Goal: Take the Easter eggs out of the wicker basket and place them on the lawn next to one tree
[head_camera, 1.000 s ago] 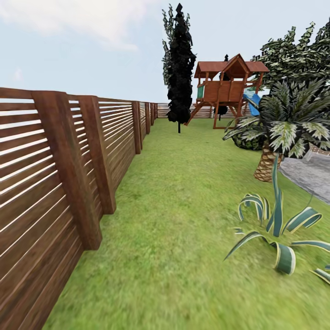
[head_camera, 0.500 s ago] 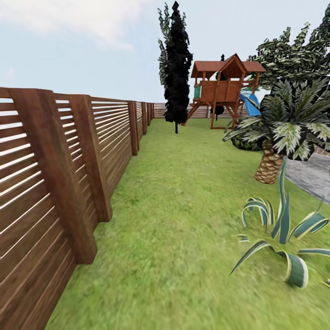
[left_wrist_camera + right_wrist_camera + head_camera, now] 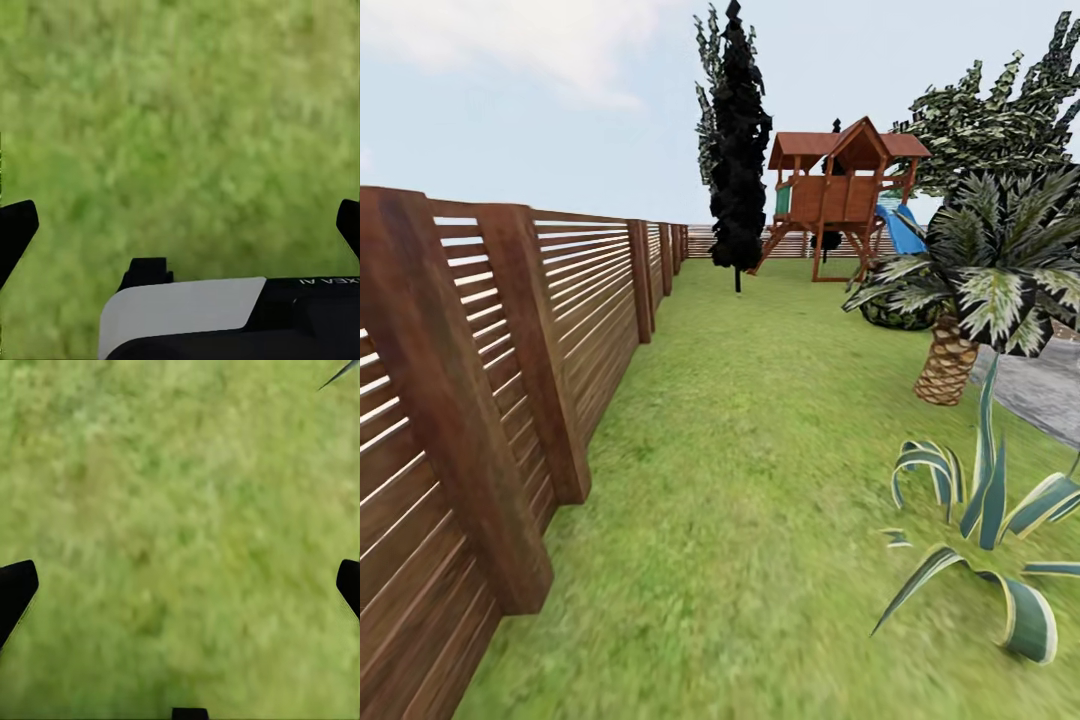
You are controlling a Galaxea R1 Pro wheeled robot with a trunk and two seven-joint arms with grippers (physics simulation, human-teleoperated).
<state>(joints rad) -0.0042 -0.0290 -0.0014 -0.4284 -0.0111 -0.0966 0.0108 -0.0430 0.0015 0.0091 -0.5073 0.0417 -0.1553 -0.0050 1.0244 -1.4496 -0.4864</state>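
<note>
The Easter eggs and the wicker basket are out of view. The lawn point(image 3: 760, 450) runs ahead as a long green strip of the garden. Behind the palm at the far right rises the broad leafy crown of a tree point(image 3: 1000, 120), its trunk hidden. My left gripper point(image 3: 180, 225) hangs open over bare grass, the dark fingertips point(image 3: 15, 232) wide apart with nothing between them. My right gripper point(image 3: 180, 585) is open too, with the lawn point(image 3: 180, 525) beneath it.
A brown slat fence point(image 3: 510, 330) lines the left side, close by. A striped spiky plant point(image 3: 980, 520) and a short palm point(image 3: 980, 280) stand on the right beside grey paving point(image 3: 1050, 385). Far ahead are a dark cypress point(image 3: 738, 150) and a wooden playset point(image 3: 840, 190).
The whole head view has shifted: the camera has moved forward along the fence, so the posts and the spiky plant look nearer and larger. Nothing in the garden itself has moved.
</note>
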